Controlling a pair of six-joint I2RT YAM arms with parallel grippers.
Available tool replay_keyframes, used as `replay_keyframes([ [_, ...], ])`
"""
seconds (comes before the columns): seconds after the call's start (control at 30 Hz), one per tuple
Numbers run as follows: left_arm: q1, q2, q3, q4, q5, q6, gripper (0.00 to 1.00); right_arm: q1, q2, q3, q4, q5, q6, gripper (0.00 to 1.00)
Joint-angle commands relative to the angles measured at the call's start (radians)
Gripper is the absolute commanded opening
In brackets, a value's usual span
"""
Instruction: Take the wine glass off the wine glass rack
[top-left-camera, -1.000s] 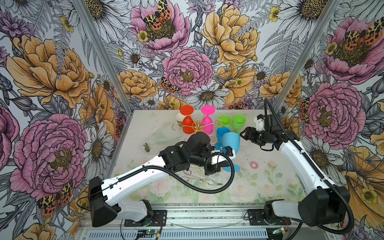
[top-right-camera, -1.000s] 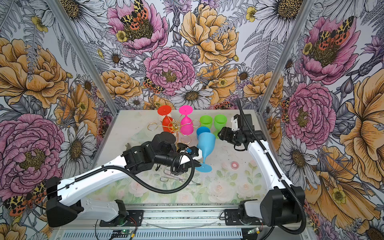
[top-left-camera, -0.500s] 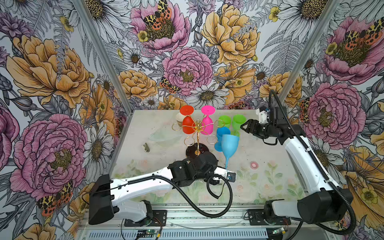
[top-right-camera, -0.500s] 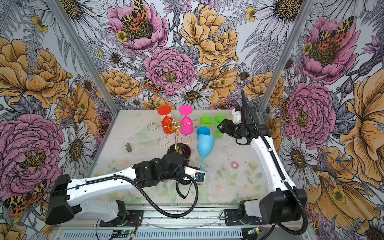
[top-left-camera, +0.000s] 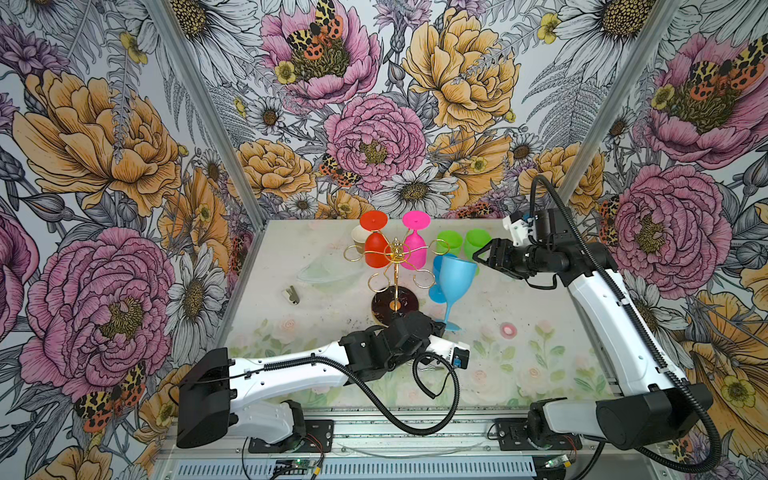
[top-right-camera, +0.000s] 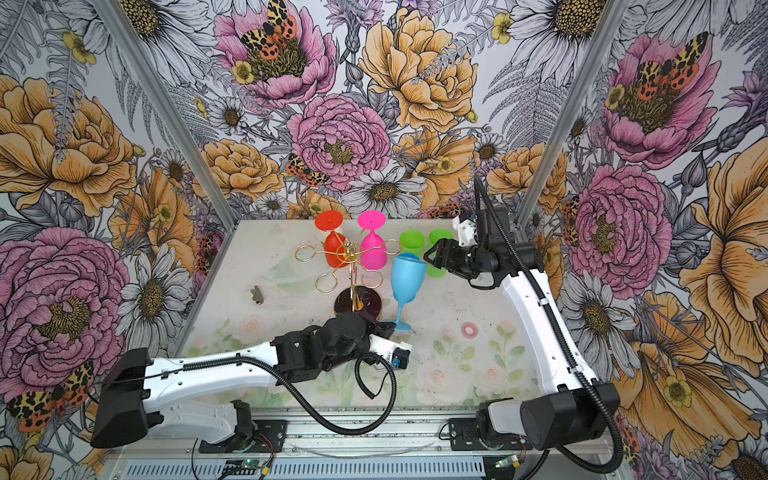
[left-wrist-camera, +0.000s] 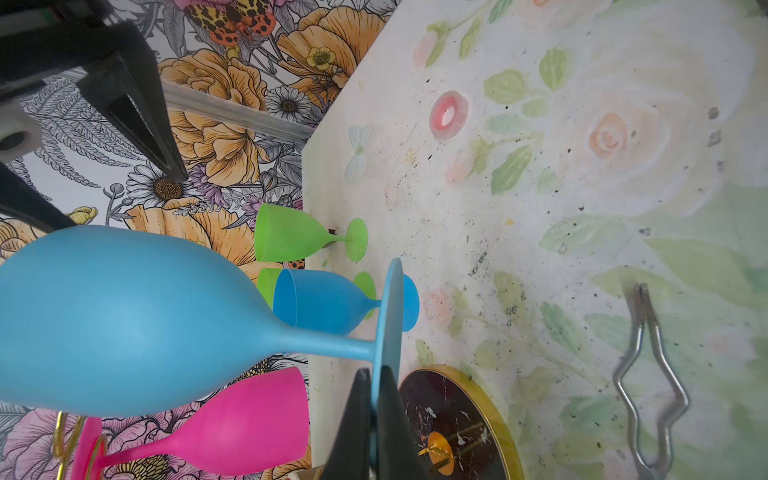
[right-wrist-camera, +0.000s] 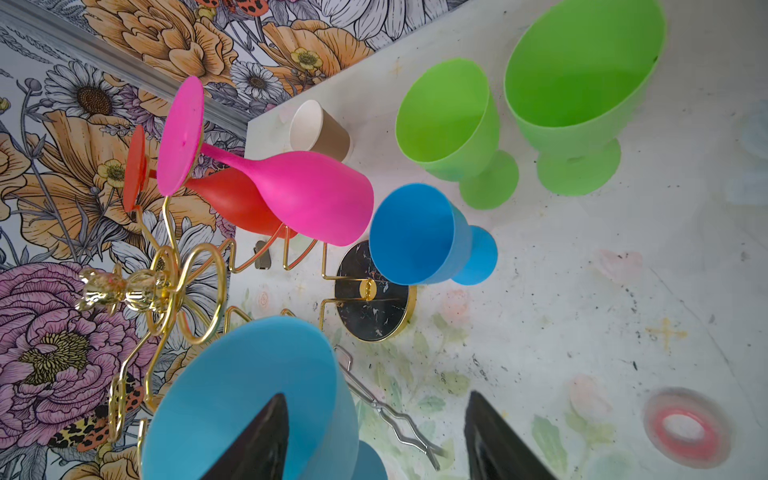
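Note:
The gold wine glass rack (top-left-camera: 395, 254) stands on its round black base (top-left-camera: 394, 306) at the table's middle; a red glass (top-left-camera: 375, 254) and a pink glass (top-left-camera: 414, 254) hang upside down on it. Off the rack, just to its right, a light blue wine glass (top-left-camera: 456, 277) is upright. My left gripper (left-wrist-camera: 376, 374) is shut on the edge of its foot (left-wrist-camera: 392, 316), holding it well above the table. My right gripper (right-wrist-camera: 376, 399) is open at the glass's rim (right-wrist-camera: 232, 395), one finger over the bowl's mouth; I cannot tell if it touches.
Two green goblets (top-left-camera: 451, 241) (top-left-camera: 478, 240) and a darker blue goblet (right-wrist-camera: 419, 237) stand behind the light blue glass. A tan cup (right-wrist-camera: 322, 131) sits at the back. Steel wire tongs (left-wrist-camera: 648, 374) lie near the front, a small metal piece (top-left-camera: 292, 294) to the left.
My left arm has come down toward the front, keeping hold of the light blue glass's foot and lowering it, still well above the table. My right gripper rose slightly and stays open.

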Motion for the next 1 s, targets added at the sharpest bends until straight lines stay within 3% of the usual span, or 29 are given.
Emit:
replay_keyframes([
  [0.0, -0.014, 0.007, -0.017, 0.096, -0.066, 0.064, 0.00, 0.004, -0.019, 0.055, -0.052, -0.015, -0.021, 0.68],
  [0.4, -0.046, 0.077, -0.065, 0.256, -0.186, 0.208, 0.00, 0.037, 0.020, 0.119, -0.150, -0.022, -0.071, 0.61],
  [0.97, -0.061, 0.156, -0.119, 0.515, -0.286, 0.368, 0.00, 0.042, 0.097, 0.223, -0.302, 0.009, -0.171, 0.33],
])
